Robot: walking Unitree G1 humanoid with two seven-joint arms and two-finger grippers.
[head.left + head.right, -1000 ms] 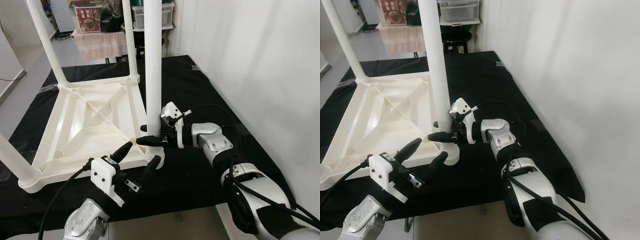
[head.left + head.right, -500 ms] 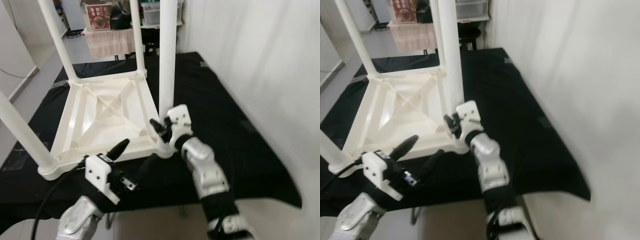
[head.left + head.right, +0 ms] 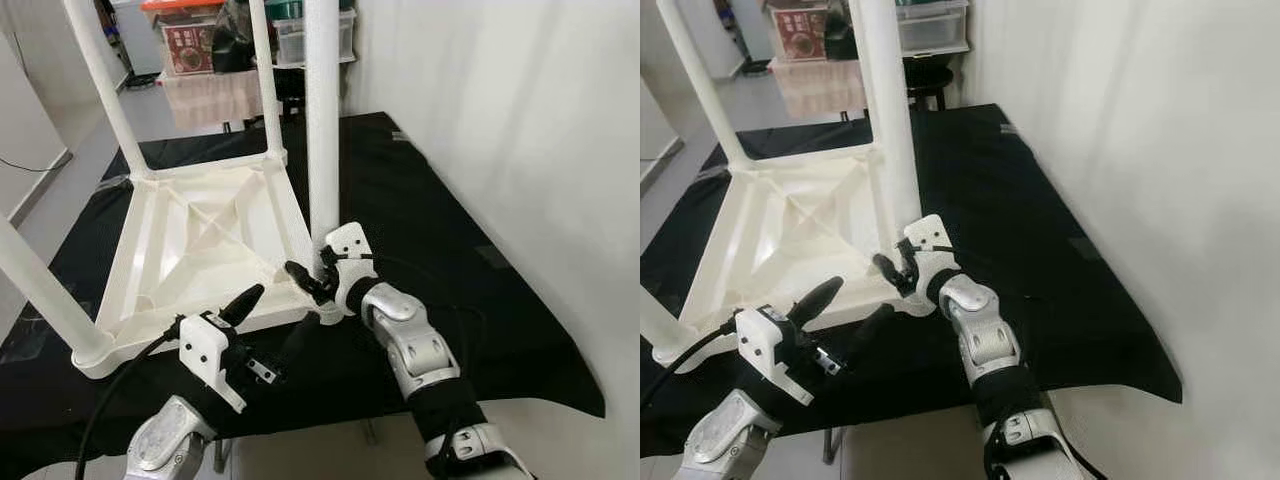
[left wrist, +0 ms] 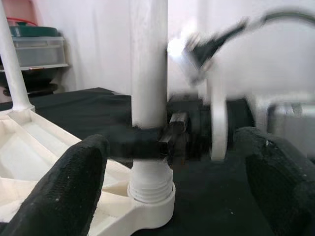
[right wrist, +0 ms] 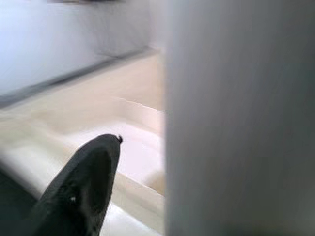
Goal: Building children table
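Note:
A white plastic children's table (image 3: 190, 240) lies upside down on a black cloth, its legs pointing up. The near right leg (image 3: 322, 130) stands in its corner socket (image 4: 150, 189), where screw threads show at the foot. My right gripper (image 3: 312, 277) is open at this leg just above the socket, one black finger (image 4: 138, 147) crossing in front of it. In the right wrist view, the leg (image 5: 236, 118) is pressed close beside a fingertip (image 5: 83, 187). My left gripper (image 3: 272, 318) hovers open in front of that corner, holding nothing.
A white wall (image 3: 500, 130) runs close along the right. The black cloth (image 3: 420, 200) ends at the near edge by my body. At the back stand storage boxes (image 3: 290, 35), a towel-draped rack (image 3: 205, 95) and a dark stool.
The camera has swung about. My right wrist has turned and its forearm now comes up from below, the gripper open at the leg's foot. The left gripper stays open in front.

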